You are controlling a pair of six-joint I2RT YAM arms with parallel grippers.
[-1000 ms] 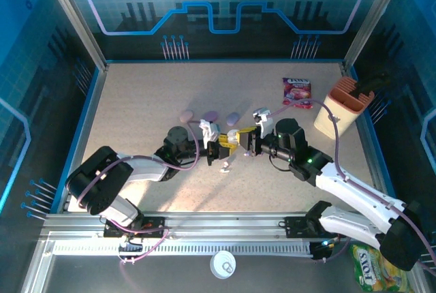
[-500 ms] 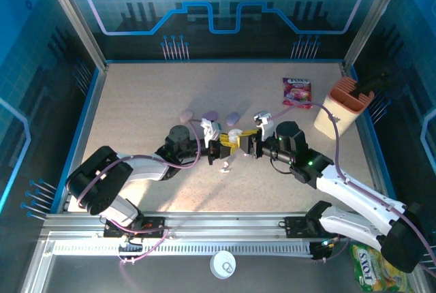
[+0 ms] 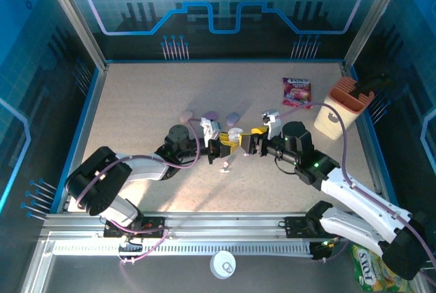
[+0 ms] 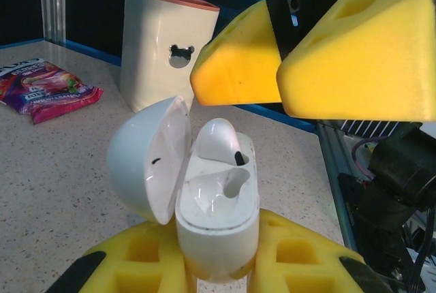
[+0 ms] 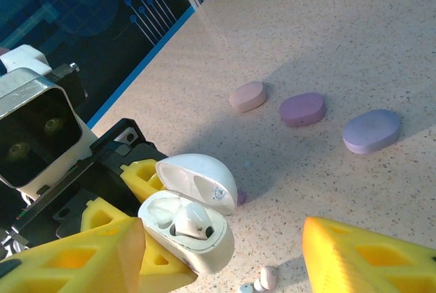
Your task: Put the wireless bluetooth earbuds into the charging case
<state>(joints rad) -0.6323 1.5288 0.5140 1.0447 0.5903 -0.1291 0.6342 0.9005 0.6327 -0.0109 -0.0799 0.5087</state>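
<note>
While left hand (image 3: 220, 148) clamps charging case (image 4: 218, 204), right hand (image 3: 249, 143) faces it, spread.

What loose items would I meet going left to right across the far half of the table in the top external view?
pink case → purple case → lavender case → snack packet → beige holder

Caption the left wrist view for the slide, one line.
Left gripper holds the open white charging case, one earbud seated, other slot empty; right gripper hovers open above.
</note>
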